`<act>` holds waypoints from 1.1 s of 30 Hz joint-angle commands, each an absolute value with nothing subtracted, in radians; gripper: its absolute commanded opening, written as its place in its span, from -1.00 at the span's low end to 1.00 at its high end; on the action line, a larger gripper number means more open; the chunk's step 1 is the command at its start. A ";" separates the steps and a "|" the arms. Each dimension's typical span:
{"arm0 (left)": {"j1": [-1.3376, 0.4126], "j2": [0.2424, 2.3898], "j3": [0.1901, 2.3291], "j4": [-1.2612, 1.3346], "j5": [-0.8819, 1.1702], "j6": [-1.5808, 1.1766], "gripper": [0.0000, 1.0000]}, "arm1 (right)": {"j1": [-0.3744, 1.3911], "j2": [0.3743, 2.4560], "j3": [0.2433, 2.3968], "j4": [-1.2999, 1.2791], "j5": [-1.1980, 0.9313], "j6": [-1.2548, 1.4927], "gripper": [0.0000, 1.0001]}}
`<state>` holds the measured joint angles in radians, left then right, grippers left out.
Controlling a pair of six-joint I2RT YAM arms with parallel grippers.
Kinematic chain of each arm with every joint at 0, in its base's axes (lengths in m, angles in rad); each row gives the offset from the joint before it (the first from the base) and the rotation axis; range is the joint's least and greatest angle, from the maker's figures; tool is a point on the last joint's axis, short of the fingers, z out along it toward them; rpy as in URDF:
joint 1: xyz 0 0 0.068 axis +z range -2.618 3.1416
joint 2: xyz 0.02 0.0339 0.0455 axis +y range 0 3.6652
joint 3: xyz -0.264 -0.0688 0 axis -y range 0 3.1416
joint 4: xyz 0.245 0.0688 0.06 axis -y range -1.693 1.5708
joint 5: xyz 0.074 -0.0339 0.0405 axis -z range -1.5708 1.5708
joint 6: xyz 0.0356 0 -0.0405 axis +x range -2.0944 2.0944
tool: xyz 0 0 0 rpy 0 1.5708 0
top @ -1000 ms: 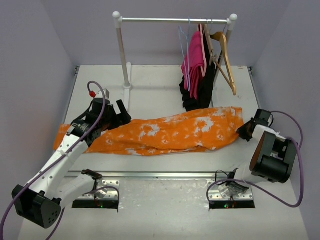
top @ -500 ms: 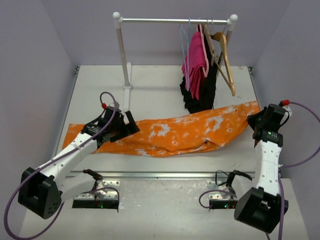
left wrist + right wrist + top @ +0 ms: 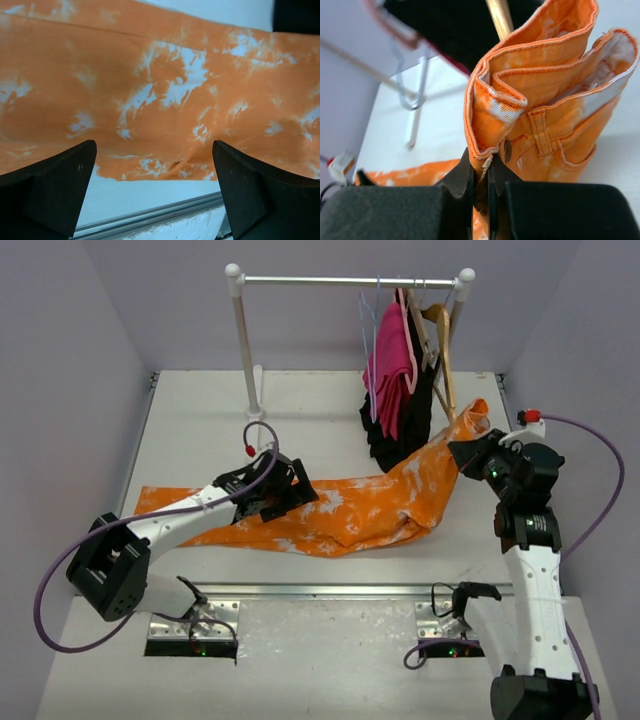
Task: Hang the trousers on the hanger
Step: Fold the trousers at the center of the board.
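one pair of bright orange, white-blotched cloth trousers, stretched along the near half of the white tabletop, waistband raised by the right edge. clamped on that waistband: right gripper. left gripper spread wide above a leg, seemingly not touching. several hangers at the far rail's right end, thin blue-grey wire hanger leftmost. bare surface toward the far left corner.

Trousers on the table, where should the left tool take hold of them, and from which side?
Probably the near long edge of the trousers, at the legs, coming down from the near side. The cloth lies flat there, so that edge is the only lip to pinch, and it sits between the open left tool fingers. The right tool clamps the raised waistband.
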<state>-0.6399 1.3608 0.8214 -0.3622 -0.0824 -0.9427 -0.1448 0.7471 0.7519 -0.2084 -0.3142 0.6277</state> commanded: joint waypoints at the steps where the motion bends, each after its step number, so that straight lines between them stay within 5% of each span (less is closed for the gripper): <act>1: -0.628 1.350 0.901 -0.392 -0.155 -0.953 1.00 | -0.084 0.717 0.836 -0.009 -0.496 0.635 -1.00; 10: -0.629 1.300 0.873 -0.386 -0.191 -0.973 1.00 | 0.208 0.769 0.847 0.079 -0.517 0.646 -1.00; 16: -0.613 1.182 0.995 -0.655 -0.417 -1.011 1.00 | 0.544 0.865 0.884 0.119 -0.375 0.583 -1.00; 25: -0.126 0.980 0.963 -0.873 -0.455 -0.941 1.00 | 0.965 1.261 1.083 0.285 0.004 0.438 -1.00; 33: 0.012 0.925 0.879 -0.884 -0.415 -0.881 1.00 | 1.091 1.644 1.359 0.392 0.198 0.371 -1.00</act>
